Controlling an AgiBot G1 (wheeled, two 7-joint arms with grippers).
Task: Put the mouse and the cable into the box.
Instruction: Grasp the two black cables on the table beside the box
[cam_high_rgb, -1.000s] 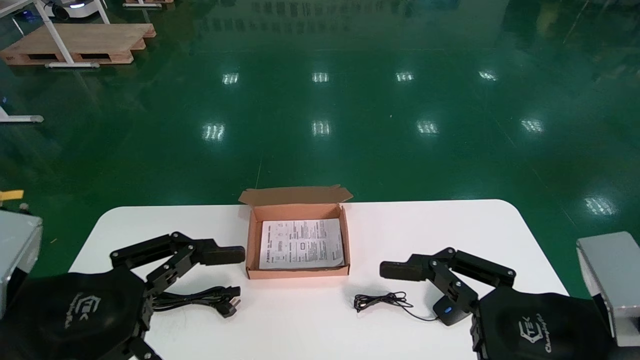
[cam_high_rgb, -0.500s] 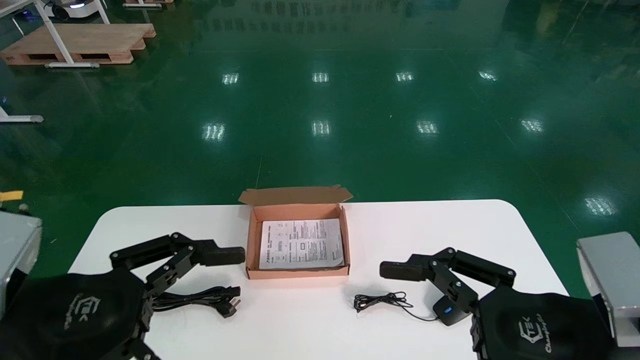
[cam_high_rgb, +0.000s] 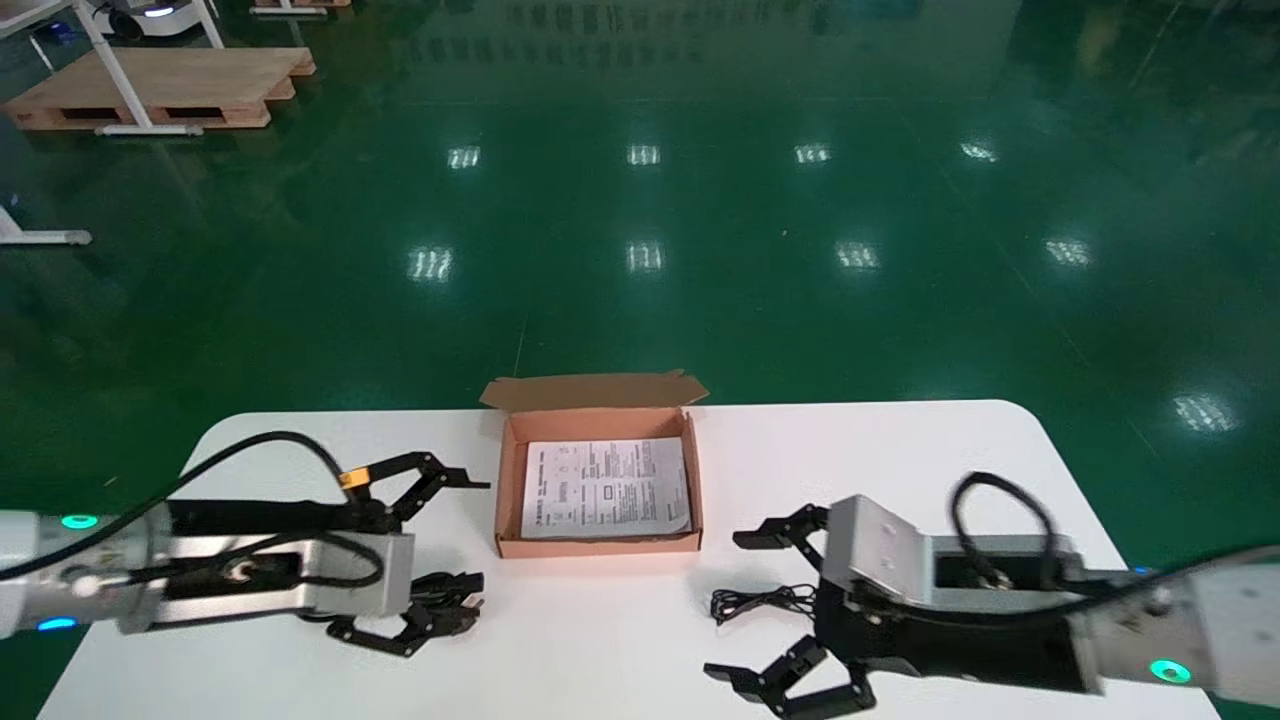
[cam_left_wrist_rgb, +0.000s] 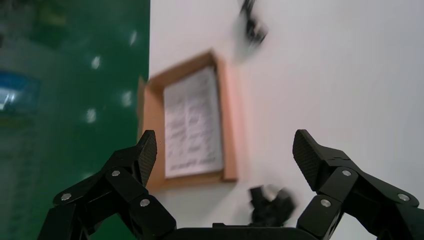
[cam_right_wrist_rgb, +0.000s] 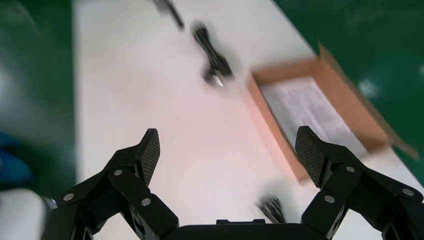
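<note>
Both my grippers hang well above the near part of a white table (cam_high_rgb: 620, 650), each with its fingers spread wide and gripping nothing. My right gripper (cam_high_rgb: 730, 608) is spread high above a thin black cord (cam_high_rgb: 765, 602) that lies coiled on the table. The mouse is hidden and I cannot place it. My left gripper (cam_high_rgb: 450, 550) is spread over the plug end of a thicker black cable (cam_high_rgb: 448, 603), which lies on the table near the box's left front corner. Between the grippers, slightly farther off, stands the open cardboard box (cam_high_rgb: 600, 545), its flap folded back. A printed sheet (cam_high_rgb: 605, 487) lies flat inside; its writing is too small to read. Beyond the table lie a glossy green floor (cam_high_rgb: 700, 300) and a wooden pallet (cam_high_rgb: 160, 85).
</note>
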